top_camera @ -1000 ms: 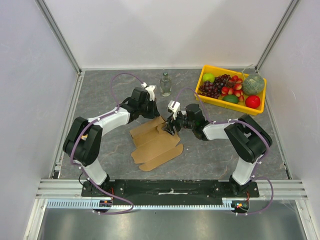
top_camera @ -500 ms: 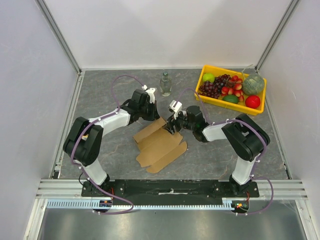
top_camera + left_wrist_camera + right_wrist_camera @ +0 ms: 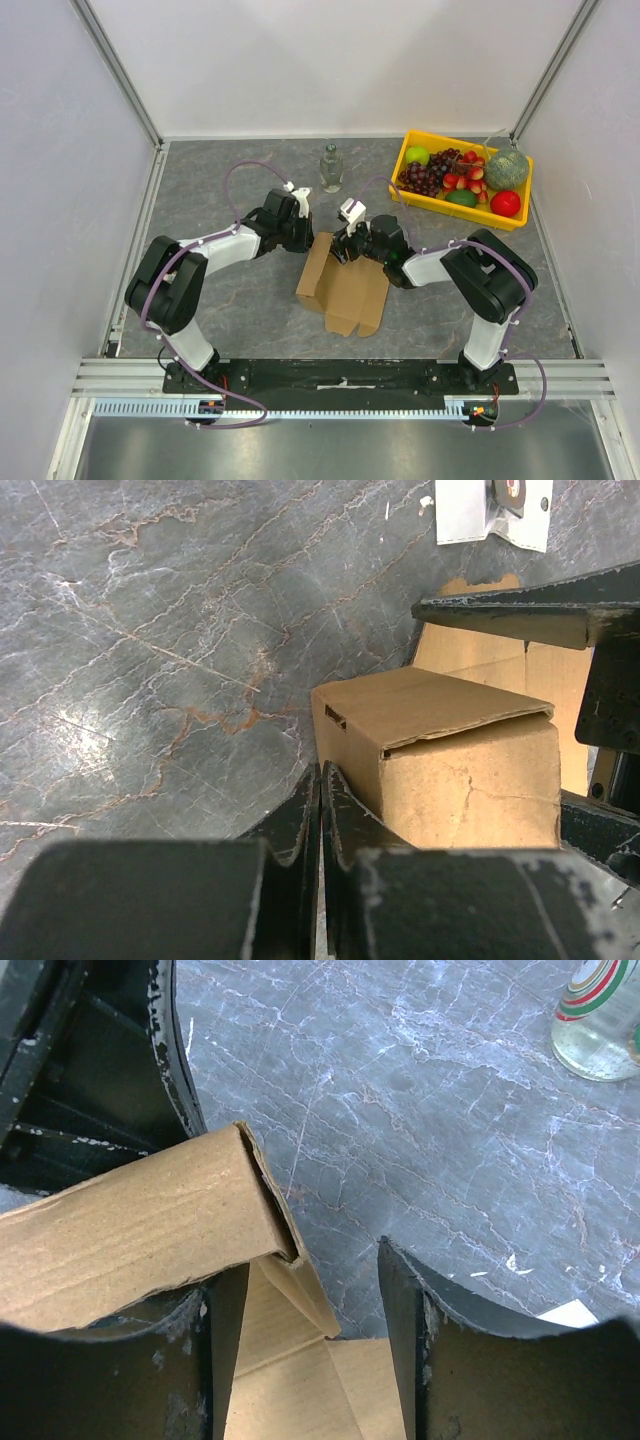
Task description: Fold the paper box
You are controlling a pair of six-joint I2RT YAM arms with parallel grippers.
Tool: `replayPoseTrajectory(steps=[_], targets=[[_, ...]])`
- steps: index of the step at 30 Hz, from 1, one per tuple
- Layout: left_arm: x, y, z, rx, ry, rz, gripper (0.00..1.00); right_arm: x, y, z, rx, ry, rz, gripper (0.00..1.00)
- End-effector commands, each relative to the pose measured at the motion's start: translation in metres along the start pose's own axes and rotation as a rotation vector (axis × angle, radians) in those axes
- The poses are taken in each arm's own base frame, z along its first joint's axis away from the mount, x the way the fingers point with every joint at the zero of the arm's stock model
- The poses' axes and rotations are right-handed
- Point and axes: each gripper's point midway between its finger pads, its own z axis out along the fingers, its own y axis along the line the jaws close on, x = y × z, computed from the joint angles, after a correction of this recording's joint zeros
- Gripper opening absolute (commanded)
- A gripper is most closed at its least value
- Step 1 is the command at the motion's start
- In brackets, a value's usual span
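So the paper box [image 3: 347, 288] sits mid-table on the gray stone table [image 3: 230, 330], right between the two arms. It's partly folded, with one end panel standing up. The left gripper [image 3: 320, 785] has its jaws pressed together right beside that raised edge, and I can't tell if any cardboard's pinched in there. The right gripper [image 3: 300, 1280] has its jaws apart over a flap, the raised panel against one finger. The glass bottle [image 3: 331, 168] and yellow fruit tray [image 3: 458, 209] sit farther back, apart from the box.

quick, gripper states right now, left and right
Left gripper: closed, nothing visible between its fingers, right beside the paper box.
Right gripper: open, its fingers either side of a paper box flap, not clamped on it.
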Motion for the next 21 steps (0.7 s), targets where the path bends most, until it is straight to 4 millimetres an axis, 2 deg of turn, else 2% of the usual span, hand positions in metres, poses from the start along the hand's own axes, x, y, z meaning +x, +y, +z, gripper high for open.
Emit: replayPoseTrajectory(steps=[1,11,21], targets=[[-0.0114,-0.0168,-0.0071,0.052,-0.048,-0.01,0.05,-0.0113,-0.0037,0.0042,0.028,-0.055,-0.009,0.6],[-0.0121,-0.0199,-0.0047,0.063,-0.045,-0.008,0.05,-0.009,-0.0006,0.0083,0.021,-0.048,-0.016,0.43],[-0.011,-0.0234,-0.0013,0.075,-0.034,-0.008,0.05,-0.0067,-0.0022,0.0121,0.037,-0.051,-0.017,0.33]])
